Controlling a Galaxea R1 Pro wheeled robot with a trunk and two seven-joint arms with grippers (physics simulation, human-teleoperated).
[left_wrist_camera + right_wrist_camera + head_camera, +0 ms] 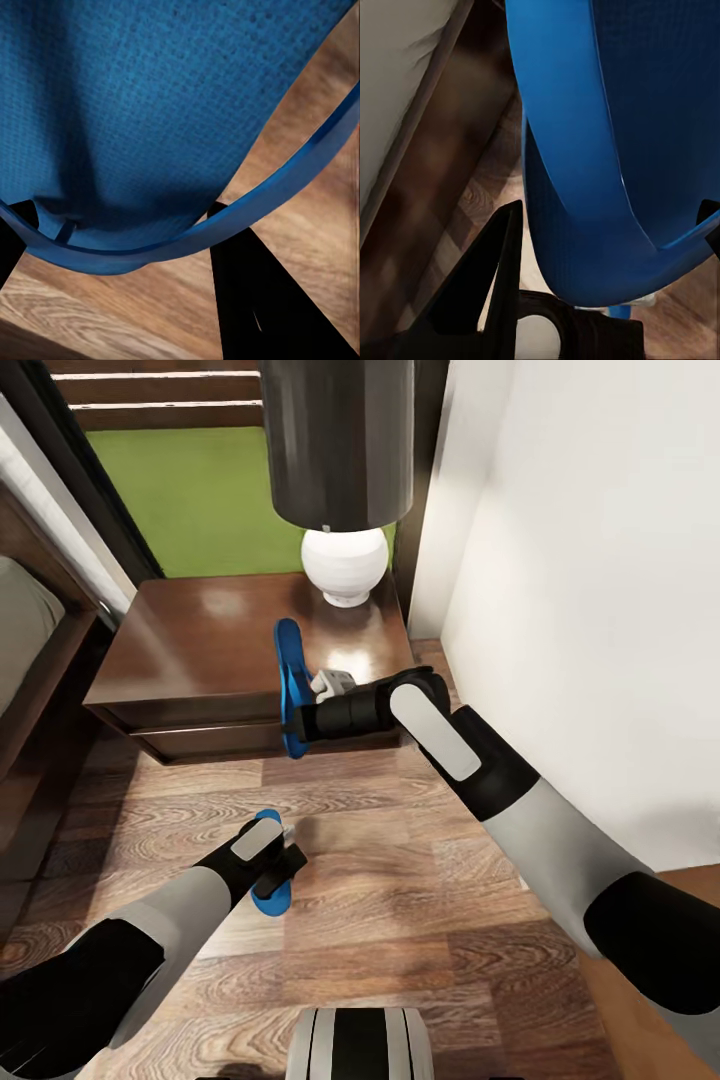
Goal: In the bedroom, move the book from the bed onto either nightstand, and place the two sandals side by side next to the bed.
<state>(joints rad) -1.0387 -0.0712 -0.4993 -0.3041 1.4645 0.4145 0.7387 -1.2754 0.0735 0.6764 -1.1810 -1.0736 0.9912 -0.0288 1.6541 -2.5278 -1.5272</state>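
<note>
Bright blue flip-flops: right pincer (300, 722) grips upright sandal (289, 685); left pincer (280, 875) grips second sandal (268, 888).

Even, soft daylight-like render lighting, fairly bright. Head view sharp in the middle, wide-angle stretch at the edges; arms look elongated toward the corners. Glossy nightstand top (210, 650) carries pale glare patches and a reflection of the white lamp base (345, 565). White wall (590, 590) is bright, nearly featureless. Soft shadows on the wood floor (400, 880) under the arms and along the nightstand front. Left wrist view: blue sandal (150, 112) very close, weave texture visible, slightly soft. Right wrist view: dimmer, background blurred, black fingers (472, 285) in silhouette.
</note>
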